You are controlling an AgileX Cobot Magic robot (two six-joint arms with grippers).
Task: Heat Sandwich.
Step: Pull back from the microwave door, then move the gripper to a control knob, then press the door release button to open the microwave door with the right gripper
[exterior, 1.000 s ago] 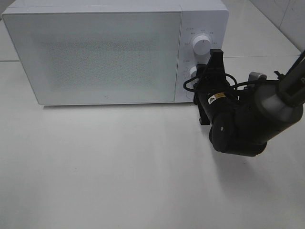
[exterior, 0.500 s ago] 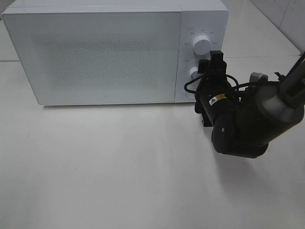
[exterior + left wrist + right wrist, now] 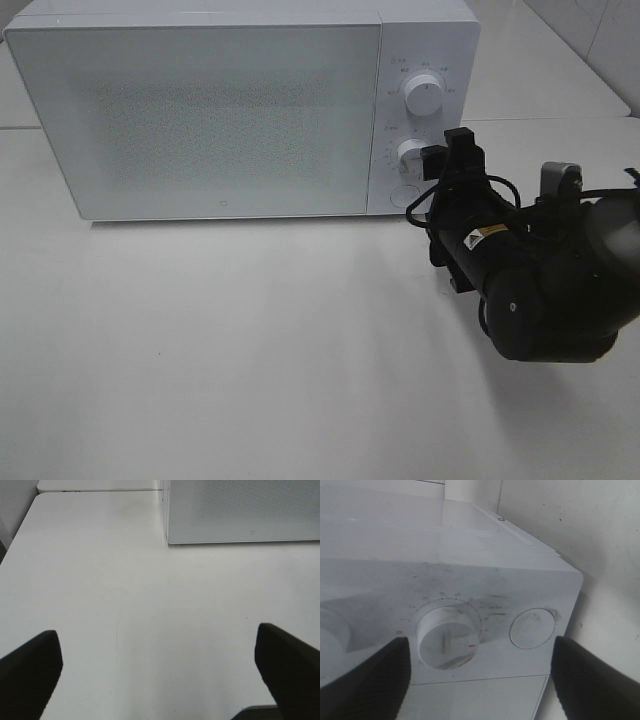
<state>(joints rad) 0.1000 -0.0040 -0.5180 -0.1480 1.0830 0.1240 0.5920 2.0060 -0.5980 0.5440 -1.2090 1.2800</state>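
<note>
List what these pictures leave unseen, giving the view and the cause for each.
Sandwich: in no view; the door, shut and frosted in the high view, hides the inside.
Dial markings: blurred in the right wrist view, too small in the high view.
Left arm: outside the high view; only left claw tips show in its wrist view.

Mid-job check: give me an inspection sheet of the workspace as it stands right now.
Surface: white table, only the microwave standing on it.
Job's things: sandwich not seen; microwave door shut, inside hidden.
Clutter: nothing seen.
Grippers: right gripper open, fingers facing the lower knob, apart from it; left gripper open over bare table.
Cables: black cable looped beside the right gripper, near the round button.
Surroundings: tiled wall at the back right.
</note>
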